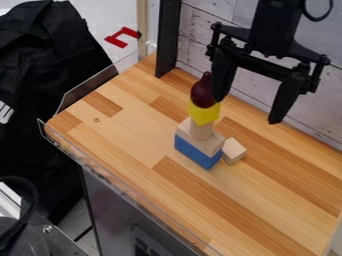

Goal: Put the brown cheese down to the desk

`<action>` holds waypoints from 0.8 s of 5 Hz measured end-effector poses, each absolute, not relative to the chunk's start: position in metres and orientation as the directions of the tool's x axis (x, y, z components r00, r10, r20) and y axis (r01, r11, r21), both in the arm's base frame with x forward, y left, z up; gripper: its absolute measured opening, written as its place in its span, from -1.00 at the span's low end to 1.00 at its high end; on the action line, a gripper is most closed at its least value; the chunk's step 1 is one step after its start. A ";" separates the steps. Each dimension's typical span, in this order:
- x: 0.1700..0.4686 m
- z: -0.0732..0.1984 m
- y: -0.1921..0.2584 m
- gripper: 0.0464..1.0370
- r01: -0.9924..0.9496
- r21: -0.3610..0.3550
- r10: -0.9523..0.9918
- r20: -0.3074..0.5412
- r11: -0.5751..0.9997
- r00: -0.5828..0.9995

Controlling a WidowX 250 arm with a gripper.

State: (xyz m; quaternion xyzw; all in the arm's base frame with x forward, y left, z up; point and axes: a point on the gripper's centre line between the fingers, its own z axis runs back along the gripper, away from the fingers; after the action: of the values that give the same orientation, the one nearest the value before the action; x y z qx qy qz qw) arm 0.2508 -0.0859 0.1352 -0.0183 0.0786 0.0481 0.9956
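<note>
The brown cheese [203,92] is being propped up by the yellow block [204,114]; nothing is being grasped by the wide-spread gripper [247,111] – toppling is being risked, likely, by off-centre closing.

The dark brown piece [202,93], which is rounded with a narrow top, stands upright on a yellow block [204,114], above the desk [133,130] of light and darker wood strips.

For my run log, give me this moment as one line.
gripper open | dark brown piece atop yellow block | not yet on desk
</note>
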 end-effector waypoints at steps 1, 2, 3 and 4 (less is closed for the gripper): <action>0.249 0.128 -0.085 0.93 -0.098 -0.017 0.093 -0.188 0.995 0.978; 0.260 0.124 -0.082 0.93 -0.086 0.026 0.090 -0.207 0.996 0.974; 0.268 0.132 -0.080 0.93 -0.089 0.071 0.100 -0.179 0.994 0.979; 0.271 0.137 -0.081 0.93 -0.092 0.069 0.102 -0.168 0.993 0.980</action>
State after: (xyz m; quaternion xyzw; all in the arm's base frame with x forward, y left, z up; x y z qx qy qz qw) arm 0.2712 -0.0809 0.1369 0.0303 0.0860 0.0489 0.9946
